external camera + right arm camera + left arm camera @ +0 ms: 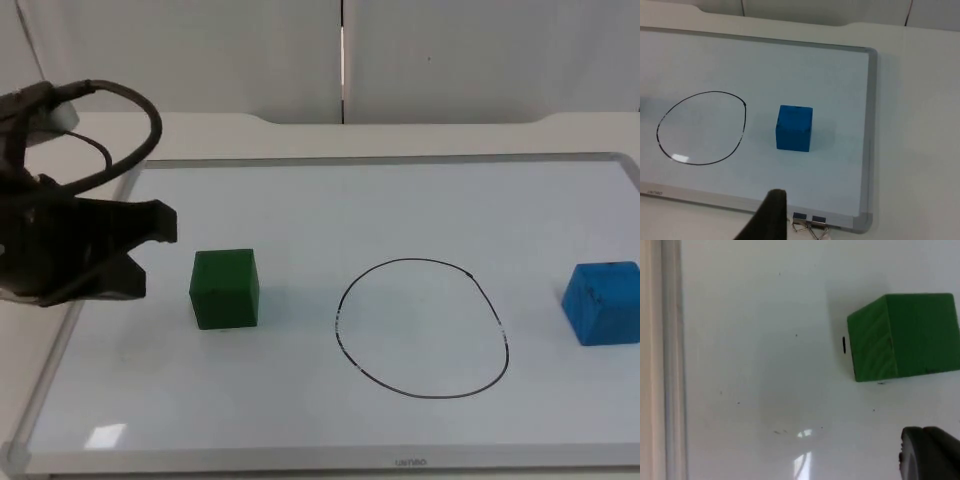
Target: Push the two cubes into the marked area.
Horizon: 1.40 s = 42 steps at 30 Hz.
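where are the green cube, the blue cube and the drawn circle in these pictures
green cube [225,289], top view, on its front face
blue cube [794,128], right wrist view, on its near face
drawn circle [420,397], top view, on the near stretch of the black line

A green cube [225,288] and a blue cube [602,303] sit on a white board [400,210] with a silver-grey frame, a black hand-drawn oval [422,328] between them. The left gripper [150,250] is black; the table [920,100] is cream-white.
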Available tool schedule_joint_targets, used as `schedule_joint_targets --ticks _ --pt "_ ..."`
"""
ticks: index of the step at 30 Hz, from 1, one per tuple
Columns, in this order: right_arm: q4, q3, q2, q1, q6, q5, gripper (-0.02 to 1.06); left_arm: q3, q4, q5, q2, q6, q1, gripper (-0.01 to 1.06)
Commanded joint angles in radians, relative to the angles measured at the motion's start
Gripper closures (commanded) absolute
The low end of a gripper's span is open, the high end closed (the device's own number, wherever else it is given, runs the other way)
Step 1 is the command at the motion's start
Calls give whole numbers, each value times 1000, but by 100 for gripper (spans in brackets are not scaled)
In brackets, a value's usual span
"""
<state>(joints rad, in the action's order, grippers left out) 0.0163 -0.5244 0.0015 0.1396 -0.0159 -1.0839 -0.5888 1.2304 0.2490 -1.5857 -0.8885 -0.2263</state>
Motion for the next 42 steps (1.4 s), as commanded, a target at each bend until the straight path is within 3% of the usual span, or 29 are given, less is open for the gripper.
schedule_joint_targets --ticks 1,10,22,34,42 --pt "1 8 -1 -7 0 8 -1 -19 41 17 -55 -22 -9 105" --pt "1 8 -1 -7 0 8 -1 -110 52 -78 -174 -25 -7 105" --pt "1 8 -1 -7 0 8 -1 -255 40 -89 -321 -26 -5 105" --pt "1 8 -1 -7 0 8 -1 -283 34 -113 -405 -26 -5 105" --pt "1 8 -1 -7 0 8 -1 -283 36 -83 -409 -26 -5 105"
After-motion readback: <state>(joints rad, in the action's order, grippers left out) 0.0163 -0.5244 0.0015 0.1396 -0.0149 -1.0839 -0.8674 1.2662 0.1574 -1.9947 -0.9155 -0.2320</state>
